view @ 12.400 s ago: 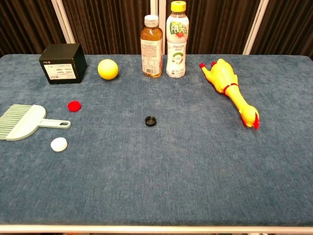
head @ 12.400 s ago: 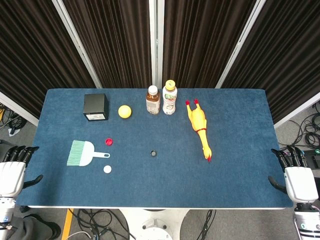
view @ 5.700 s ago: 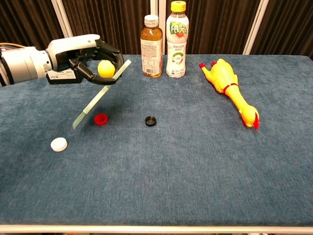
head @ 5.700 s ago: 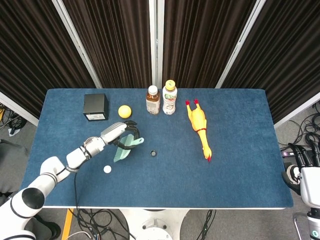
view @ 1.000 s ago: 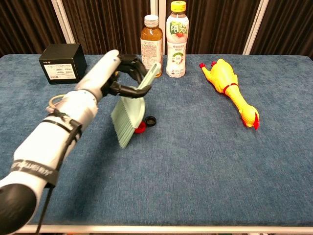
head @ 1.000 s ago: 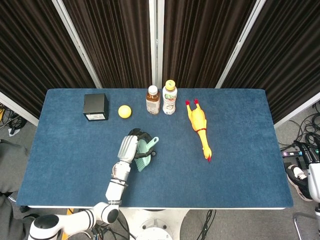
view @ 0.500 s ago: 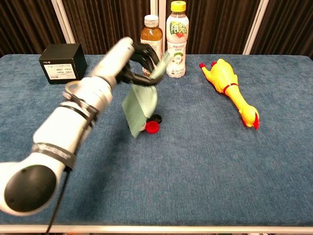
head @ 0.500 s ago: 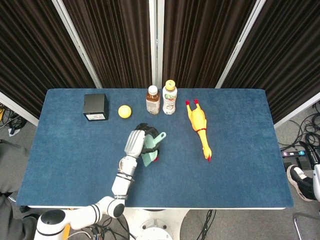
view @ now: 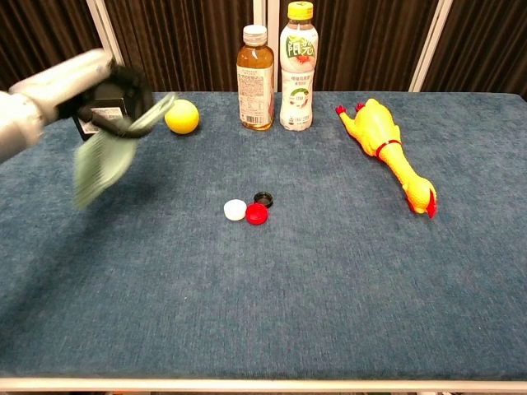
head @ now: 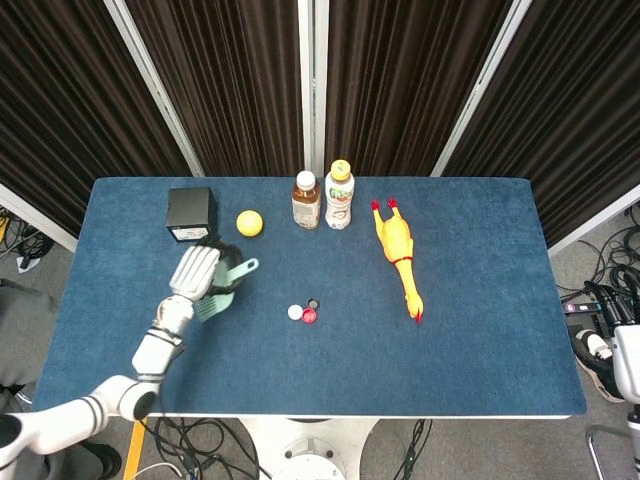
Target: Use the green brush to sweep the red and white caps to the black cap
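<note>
My left hand (head: 197,272) (view: 105,92) holds the green brush (head: 219,293) (view: 105,160) by its handle, lifted above the table's left side, bristles hanging down. The red cap (head: 309,317) (view: 257,214), the white cap (head: 295,312) (view: 235,210) and the black cap (head: 314,304) (view: 263,198) lie close together in a cluster near the table's middle, well to the right of the brush. My right hand (head: 623,352) shows only as a sliver at the head view's right edge, off the table; how its fingers lie is hidden.
A black box (head: 190,214) (view: 89,115) and a yellow ball (head: 249,223) (view: 182,116) sit at the back left. Two bottles (head: 322,197) (view: 277,67) stand at the back centre. A yellow rubber chicken (head: 399,256) (view: 388,150) lies on the right.
My left hand has swung the brush away from the caps to the left and lowered it. The white cap now lies uncovered beside the red and black caps.
</note>
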You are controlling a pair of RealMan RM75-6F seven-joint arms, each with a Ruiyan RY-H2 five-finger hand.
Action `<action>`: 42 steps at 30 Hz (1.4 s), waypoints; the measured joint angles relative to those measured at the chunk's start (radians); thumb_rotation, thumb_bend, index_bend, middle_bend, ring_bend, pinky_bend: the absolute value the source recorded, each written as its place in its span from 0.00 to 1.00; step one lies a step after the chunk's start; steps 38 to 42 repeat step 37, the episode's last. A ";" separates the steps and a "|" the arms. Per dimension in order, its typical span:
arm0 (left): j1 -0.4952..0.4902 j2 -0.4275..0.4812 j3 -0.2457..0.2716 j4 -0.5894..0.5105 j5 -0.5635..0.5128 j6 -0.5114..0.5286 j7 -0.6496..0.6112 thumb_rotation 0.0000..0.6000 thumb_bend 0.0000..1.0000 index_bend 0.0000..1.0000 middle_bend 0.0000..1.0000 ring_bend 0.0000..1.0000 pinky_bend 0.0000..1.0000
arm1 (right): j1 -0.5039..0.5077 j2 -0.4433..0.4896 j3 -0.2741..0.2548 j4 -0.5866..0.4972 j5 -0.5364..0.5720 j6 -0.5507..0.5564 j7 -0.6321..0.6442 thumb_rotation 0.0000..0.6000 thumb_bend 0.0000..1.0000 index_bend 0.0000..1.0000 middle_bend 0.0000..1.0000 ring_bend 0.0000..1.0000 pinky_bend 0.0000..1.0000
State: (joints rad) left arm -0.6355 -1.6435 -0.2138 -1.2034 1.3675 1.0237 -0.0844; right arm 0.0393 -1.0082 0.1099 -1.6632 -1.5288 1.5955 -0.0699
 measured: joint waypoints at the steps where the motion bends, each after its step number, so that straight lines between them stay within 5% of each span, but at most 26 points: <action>1: 0.000 0.015 0.017 -0.006 0.004 -0.022 0.012 1.00 0.47 0.47 0.55 0.38 0.20 | 0.000 0.000 -0.001 -0.004 0.000 -0.001 -0.003 1.00 0.13 0.15 0.22 0.01 0.04; 5: -0.013 0.029 0.049 -0.011 0.006 -0.085 0.046 1.00 0.45 0.44 0.52 0.37 0.20 | -0.007 0.005 -0.005 -0.019 -0.006 0.009 -0.016 1.00 0.13 0.15 0.22 0.01 0.04; 10: -0.042 0.021 0.062 -0.008 -0.013 -0.136 0.146 1.00 0.18 0.16 0.25 0.20 0.20 | -0.024 0.014 -0.010 -0.033 -0.009 0.029 -0.023 1.00 0.13 0.15 0.22 0.01 0.04; 14: -0.045 0.030 0.053 -0.053 -0.040 -0.124 0.187 1.00 0.11 0.11 0.17 0.15 0.20 | -0.028 0.017 -0.013 -0.033 -0.002 0.027 -0.014 1.00 0.13 0.15 0.22 0.01 0.04; 21: 0.046 0.151 0.026 -0.185 -0.048 0.052 0.107 1.00 0.11 0.11 0.17 0.15 0.20 | -0.023 0.032 -0.016 -0.027 0.001 0.004 0.017 1.00 0.13 0.12 0.19 0.00 0.04; 27: 0.207 0.291 0.025 -0.230 -0.076 0.270 0.132 1.00 0.11 0.14 0.18 0.15 0.16 | -0.009 0.043 -0.030 -0.022 0.003 -0.053 0.054 1.00 0.14 0.02 0.05 0.00 0.00; 37: 0.482 0.392 0.139 -0.325 -0.058 0.555 0.202 1.00 0.11 0.16 0.18 0.15 0.16 | -0.003 -0.026 -0.041 0.037 -0.036 -0.035 0.132 1.00 0.14 0.01 0.07 0.00 0.00; 42: 0.482 0.392 0.139 -0.325 -0.058 0.555 0.202 1.00 0.11 0.16 0.18 0.15 0.16 | -0.003 -0.026 -0.041 0.037 -0.036 -0.035 0.132 1.00 0.14 0.01 0.07 0.00 0.00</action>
